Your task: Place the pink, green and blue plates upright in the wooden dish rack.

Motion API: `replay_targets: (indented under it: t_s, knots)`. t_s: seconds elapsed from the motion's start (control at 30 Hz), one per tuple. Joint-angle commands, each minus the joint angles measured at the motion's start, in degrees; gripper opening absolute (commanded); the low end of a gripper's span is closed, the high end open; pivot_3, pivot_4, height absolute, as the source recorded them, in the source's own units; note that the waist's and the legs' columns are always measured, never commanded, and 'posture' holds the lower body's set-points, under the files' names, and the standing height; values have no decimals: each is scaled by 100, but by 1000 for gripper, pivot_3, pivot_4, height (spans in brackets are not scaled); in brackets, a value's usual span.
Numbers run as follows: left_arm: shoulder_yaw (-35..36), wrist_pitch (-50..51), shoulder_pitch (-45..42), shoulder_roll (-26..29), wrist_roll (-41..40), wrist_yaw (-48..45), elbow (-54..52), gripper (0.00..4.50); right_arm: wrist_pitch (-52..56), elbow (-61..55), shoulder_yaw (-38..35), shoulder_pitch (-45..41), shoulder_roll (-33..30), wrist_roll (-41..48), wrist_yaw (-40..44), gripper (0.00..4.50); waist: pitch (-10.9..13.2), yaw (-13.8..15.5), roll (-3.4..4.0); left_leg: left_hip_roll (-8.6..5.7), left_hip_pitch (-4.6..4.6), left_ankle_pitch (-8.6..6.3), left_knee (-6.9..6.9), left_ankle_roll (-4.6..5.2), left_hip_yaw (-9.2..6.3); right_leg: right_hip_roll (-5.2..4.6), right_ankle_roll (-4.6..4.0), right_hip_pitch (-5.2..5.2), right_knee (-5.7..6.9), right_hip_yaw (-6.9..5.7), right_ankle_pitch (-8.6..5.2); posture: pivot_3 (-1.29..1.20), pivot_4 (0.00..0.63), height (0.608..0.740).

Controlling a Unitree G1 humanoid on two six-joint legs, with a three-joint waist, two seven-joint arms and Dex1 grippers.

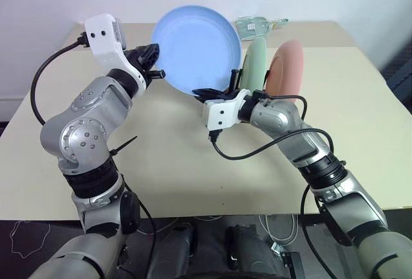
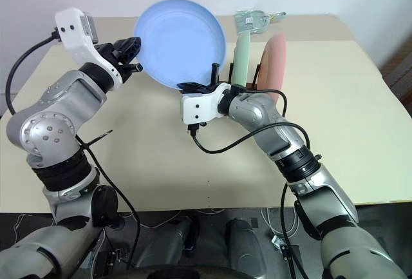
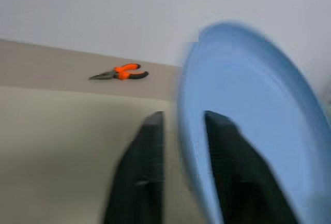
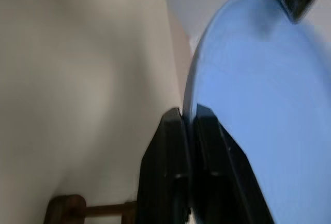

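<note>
Here, blue plate (image 1: 196,47) pinched in right gripper (image 4: 189,118) jaws, left gripper (image 3: 181,125) jaws spread astride its rim, wooden dish rack (image 4: 77,208) mostly hidden.

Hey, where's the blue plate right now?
The blue plate is held up on edge above the middle of the table, just left of the green plate, with the right tool shut on its lower rim and the left tool at its left rim.

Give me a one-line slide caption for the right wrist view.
Right gripper pinches the rim of the blue plate above the beige table.
</note>
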Motion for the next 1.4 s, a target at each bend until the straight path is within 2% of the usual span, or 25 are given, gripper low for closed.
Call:
replay_targets:
  t_s: [0.03,0.17,0.3,0.4,0.5,0.57,0.67,0.73,0.93,1.23,1.4]
  knots:
    - [803,-1125,-695,-223,-349,287,-56,2936,-181,-211,-102,-5,107,-93,-167,0,11,13,-18,0,-1,-3,0,-6,0,0,0,-1,0,-1,0,0,150,726]
    - [1055,-2173,-682,389,458,462,271,2936,-215,-284,-178,105,288,3,-232,0,10,-54,-18,1,6,-2,-11,-10,7,0,-1,-1,-2,6,0,0,150,726]
    - [226,-2915,318,1626,1795,-66,480,2936,164,-562,-635,81,796,764,-311,0,11,-136,-19,4,16,10,-25,-10,12,7,-8,-5,3,14,4,0,150,726]
    - [-365,-3506,1394,2019,2402,-544,639,2936,763,-995,-1197,101,1313,1931,-225,0,8,-110,-22,3,15,12,-33,-10,14,8,-12,-15,10,21,7,0,150,726]
    - [-968,-4189,2633,1679,2567,-1071,750,2936,2317,-1798,-1923,315,1896,3825,-246,0,3,-90,-22,2,20,-2,-37,-7,8,4,-13,-20,-2,20,7,0,150,726]
    - [-1328,-4578,3147,1478,2713,-1315,817,2936,3159,-2189,-2191,473,2127,4664,-433,0,2,-69,-25,2,21,-15,-38,14,5,2,-14,-22,-6,19,8,0,150,726]
    - [-1761,-5050,3606,1195,2814,-1655,955,2936,4125,-2511,-2469,684,2458,5651,-885,0,1,-54,-26,4,18,-24,-38,27,4,3,-19,-29,-5,19,11,0,150,726]
    - [-1894,-5207,3715,1048,2790,-1793,972,2936,4476,-2613,-2549,744,2566,5980,-1124,0,5,-52,-19,11,17,-22,-43,25,4,6,-31,-35,-5,19,17,0,150,726]
    - [-2122,-5411,3850,787,2741,-2108,874,2936,4821,-2462,-2706,678,2879,6327,-1832,0,0,-123,-11,12,17,-21,-53,24,6,7,-35,-39,-7,19,18,0,150,726]
    - [-2225,-5381,4003,740,2708,-2436,617,2936,4814,-1958,-2976,514,3020,6476,-2384,0,-1,-127,-10,12,17,-18,-56,25,8,7,-35,-38,-7,19,18,0,150,726]
    - [-2275,-5356,4047,709,2774,-2486,586,2936,4974,-1359,-3357,150,3160,6747,-2855,0,-1,-128,-9,12,17,-14,-56,32,9,7,-35,-38,-6,19,18,0,150,726]
